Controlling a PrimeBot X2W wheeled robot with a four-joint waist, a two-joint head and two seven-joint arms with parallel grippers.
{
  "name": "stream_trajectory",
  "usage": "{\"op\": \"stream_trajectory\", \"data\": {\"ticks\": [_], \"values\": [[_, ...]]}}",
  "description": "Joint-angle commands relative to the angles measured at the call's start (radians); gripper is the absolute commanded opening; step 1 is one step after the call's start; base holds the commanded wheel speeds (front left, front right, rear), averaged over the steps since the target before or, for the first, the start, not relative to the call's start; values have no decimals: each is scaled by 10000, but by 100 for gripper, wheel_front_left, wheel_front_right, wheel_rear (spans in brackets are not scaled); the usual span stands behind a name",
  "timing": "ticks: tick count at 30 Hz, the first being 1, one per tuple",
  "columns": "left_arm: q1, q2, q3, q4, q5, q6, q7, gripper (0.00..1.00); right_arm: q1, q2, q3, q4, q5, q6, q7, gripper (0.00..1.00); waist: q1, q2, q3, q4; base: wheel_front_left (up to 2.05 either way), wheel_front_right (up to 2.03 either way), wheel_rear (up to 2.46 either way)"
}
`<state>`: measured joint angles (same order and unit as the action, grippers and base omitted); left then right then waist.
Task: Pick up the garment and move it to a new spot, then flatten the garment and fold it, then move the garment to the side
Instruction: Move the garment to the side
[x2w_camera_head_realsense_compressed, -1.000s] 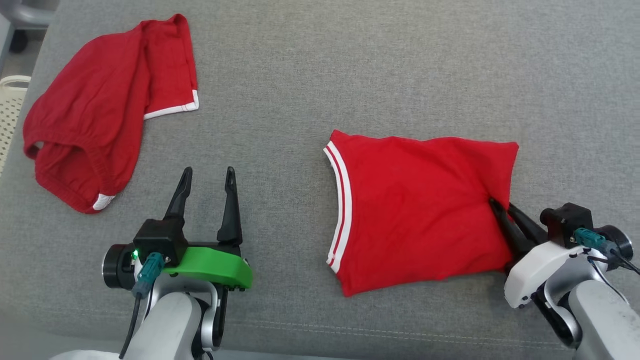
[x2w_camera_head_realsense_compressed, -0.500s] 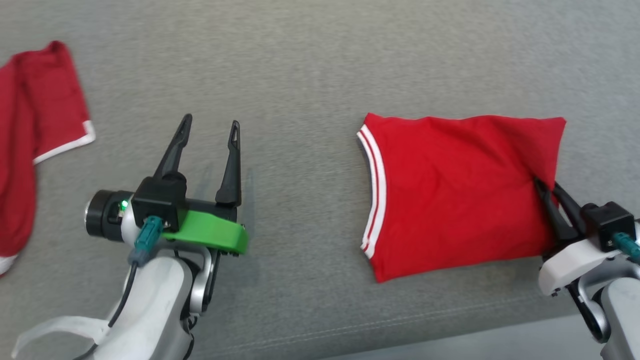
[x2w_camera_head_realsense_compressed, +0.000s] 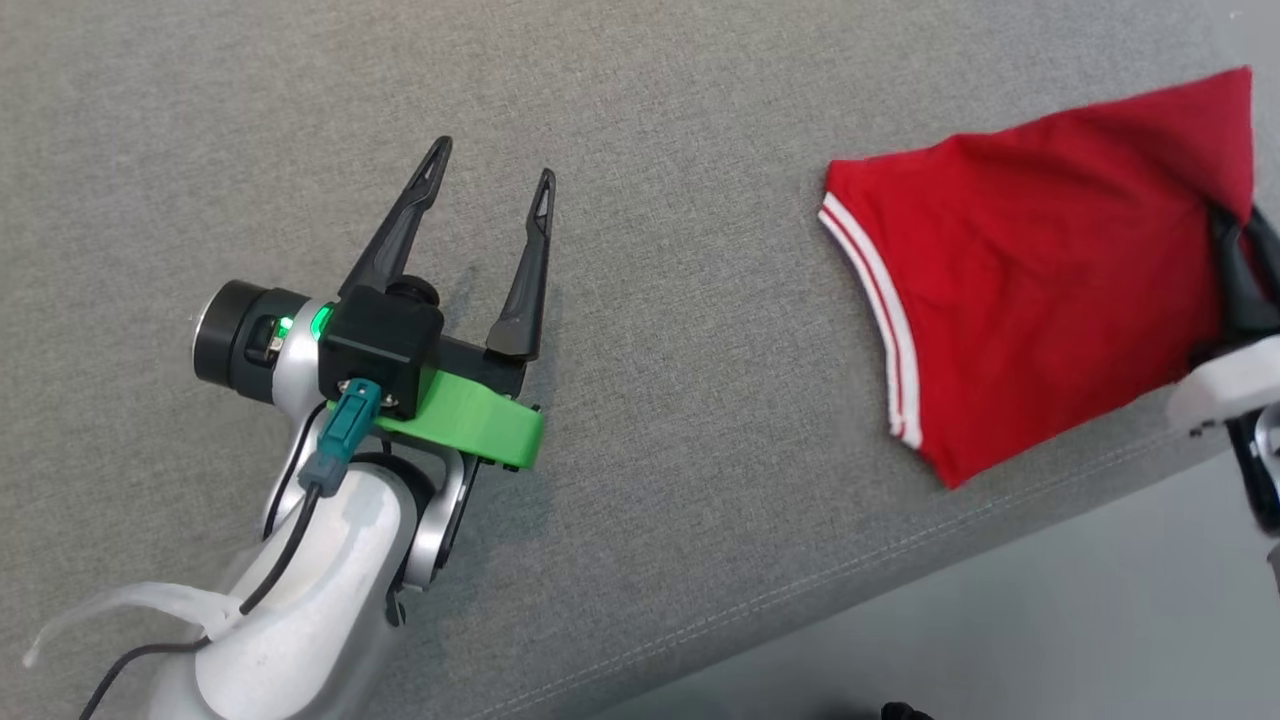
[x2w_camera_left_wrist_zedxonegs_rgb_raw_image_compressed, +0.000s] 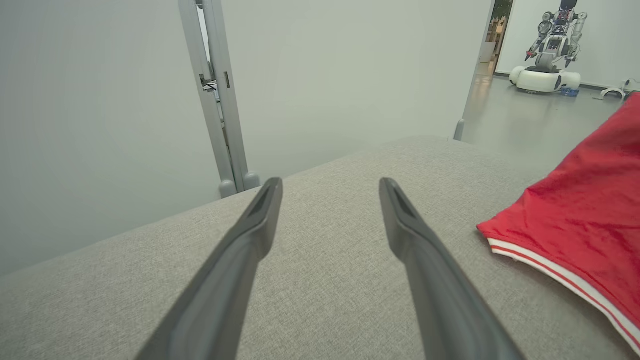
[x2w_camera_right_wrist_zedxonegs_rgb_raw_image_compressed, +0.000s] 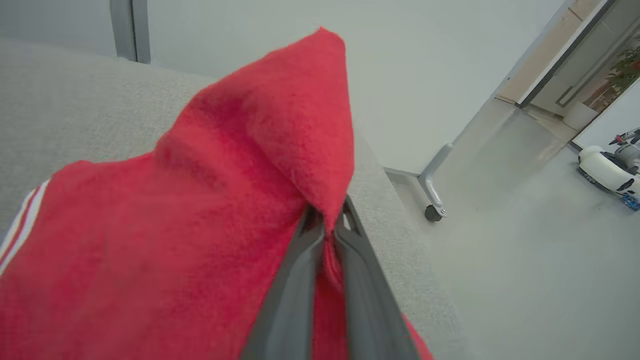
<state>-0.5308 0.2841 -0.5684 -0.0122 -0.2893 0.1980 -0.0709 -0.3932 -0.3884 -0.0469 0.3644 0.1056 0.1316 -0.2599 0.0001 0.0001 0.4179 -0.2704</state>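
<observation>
The garment (x2w_camera_head_realsense_compressed: 1030, 270) is a red top with white stripes along one hem, lying folded on the grey padded surface (x2w_camera_head_realsense_compressed: 700, 120) at the right of the head view. My right gripper (x2w_camera_head_realsense_compressed: 1238, 235) sits at that view's right edge, shut on the garment's right side. The right wrist view shows the fingers (x2w_camera_right_wrist_zedxonegs_rgb_raw_image_compressed: 300, 280) pinching a raised peak of the red cloth (x2w_camera_right_wrist_zedxonegs_rgb_raw_image_compressed: 200, 225). Over bare surface to the garment's left, my left gripper (x2w_camera_head_realsense_compressed: 492, 162) is open and holds nothing. In the left wrist view its gripper (x2w_camera_left_wrist_zedxonegs_rgb_raw_image_compressed: 330, 186) points across the surface, with the garment's striped hem (x2w_camera_left_wrist_zedxonegs_rgb_raw_image_compressed: 585, 225) at the right.
The surface's stitched front edge (x2w_camera_head_realsense_compressed: 800, 600) runs diagonally, with grey floor (x2w_camera_head_realsense_compressed: 1050, 620) beyond it at the lower right. A grey partition post (x2w_camera_left_wrist_zedxonegs_rgb_raw_image_compressed: 220, 100) stands past the far edge. A castor leg (x2w_camera_right_wrist_zedxonegs_rgb_raw_image_compressed: 432, 195) and another robot (x2w_camera_left_wrist_zedxonegs_rgb_raw_image_compressed: 547, 50) are on the floor.
The head camera has swung to the right, so a second red garment at the left has left the picture. The held garment now lies at the picture's right edge. Both grippers' states are unchanged.
</observation>
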Motion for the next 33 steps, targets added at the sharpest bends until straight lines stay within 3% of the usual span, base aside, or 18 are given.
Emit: {"op": "stream_trajectory", "data": {"ticks": [1, 14, 15, 16, 27, 33], "values": [[-183, 39, -28, -90, 95, -3, 77, 100, -491, -126, -68, 60, 131, -18, -64, 0, -1, -1, 351, -201, 0, 0, 0], [-579, 78, -343, -592, 332, -12, 386, 100, -2803, -1056, -1508, 3044, 1338, -16, -64, 0, -1, -1, 1068, 488, 0, 0, 0], [-596, 88, -348, -616, 346, 0, 395, 100, -2845, -1144, -1707, 3485, 1293, -19, -60, 19, -1, -1, 1124, 518, 0, 0, 0], [-625, 93, -364, -616, 369, 5, 409, 100, -3041, -1094, -1756, 3369, 1319, -16, -71, 100, -1, -1, 1180, 542, 0, 0, 0], [-701, 69, -420, -531, 298, 45, 308, 100, -3074, -780, -2436, 3565, 800, -18, -61, 100, -1, -1, 1196, 599, 0, 0, 0], [-377, 76, -310, -346, 116, 137, 48, 100, -2831, -340, -2210, 2573, 1030, -18, -60, 100, -1, -1, 742, 705, 0, 0, 0]]}}
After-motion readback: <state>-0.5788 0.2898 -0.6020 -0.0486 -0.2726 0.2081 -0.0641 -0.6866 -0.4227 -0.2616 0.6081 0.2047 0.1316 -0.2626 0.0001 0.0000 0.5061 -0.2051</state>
